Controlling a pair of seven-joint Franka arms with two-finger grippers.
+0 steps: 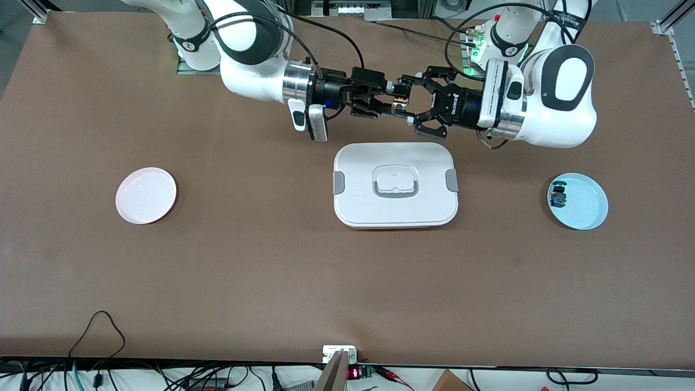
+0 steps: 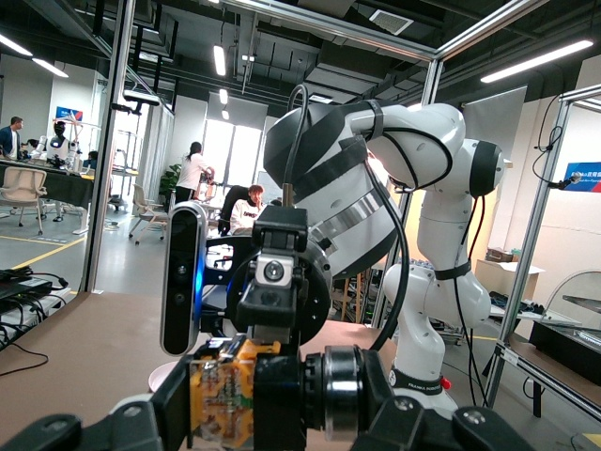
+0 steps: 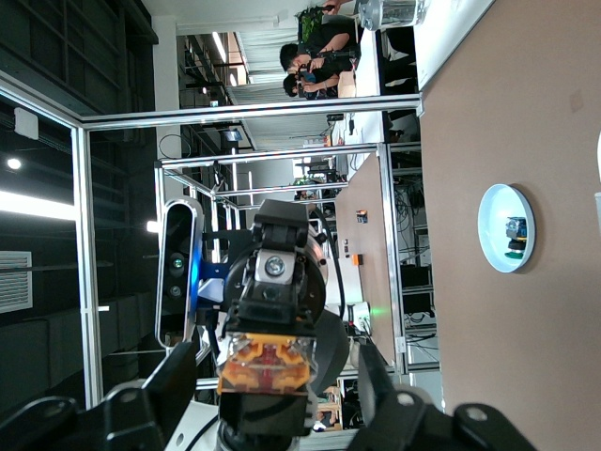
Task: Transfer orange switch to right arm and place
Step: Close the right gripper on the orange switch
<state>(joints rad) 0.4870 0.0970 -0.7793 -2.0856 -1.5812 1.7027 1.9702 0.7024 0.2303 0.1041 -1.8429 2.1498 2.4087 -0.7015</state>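
The orange switch (image 1: 400, 101) hangs in the air between both grippers, over the table just past the white box. My left gripper (image 1: 407, 101), the open-linkage one, is shut on it end to end; the left wrist view shows the switch (image 2: 221, 399) clamped lengthwise between its pads. My right gripper (image 1: 392, 99), compact and black, faces it. In the right wrist view the switch (image 3: 266, 366) sits between the right fingers (image 3: 141, 409), with a gap on each side, so the right gripper is open around it.
A white lidded box (image 1: 395, 184) lies at the table's middle, below the grippers. A pink plate (image 1: 145, 195) lies toward the right arm's end. A light blue plate (image 1: 589, 214) toward the left arm's end holds the blue-green switch (image 1: 558, 195).
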